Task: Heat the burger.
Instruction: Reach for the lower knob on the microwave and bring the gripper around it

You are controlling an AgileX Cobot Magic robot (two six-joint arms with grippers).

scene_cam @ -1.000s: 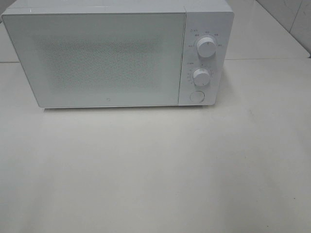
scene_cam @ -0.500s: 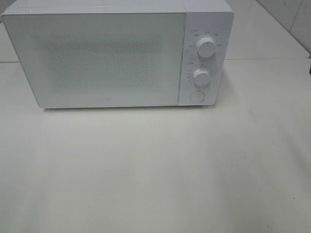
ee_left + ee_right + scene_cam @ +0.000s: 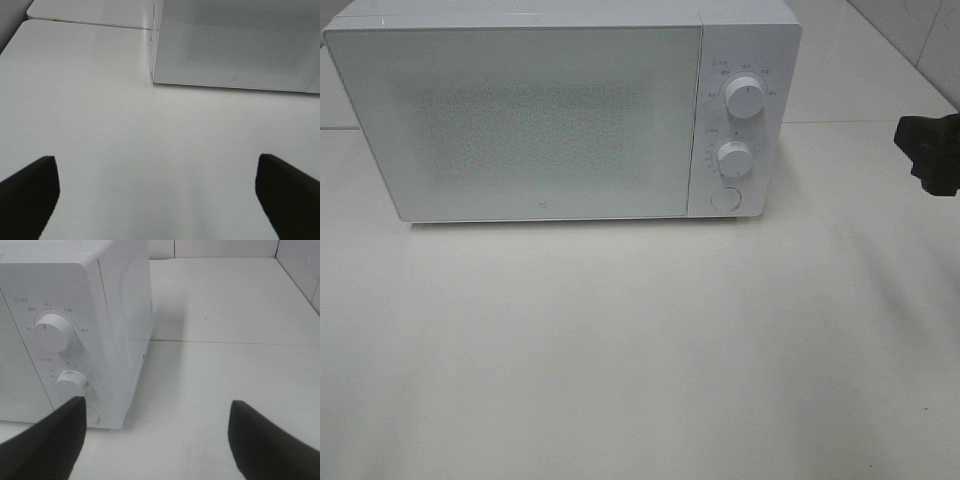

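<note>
The burger is out of view in every frame. A white microwave stands at the back of the table with its door shut; I cannot see through the frosted door. My right gripper pokes in at the right edge, level with the control panel and apart from it. In the right wrist view the right gripper is open and empty, facing the microwave's right front corner. The left gripper is open and empty above the bare table, in front of the microwave's lower left corner.
The control panel carries an upper knob, a lower knob and a round button. The white table stretches in front of the microwave. A tiled wall rises at the far right.
The right gripper has come into the high view from the right edge. The microwave has not changed.
</note>
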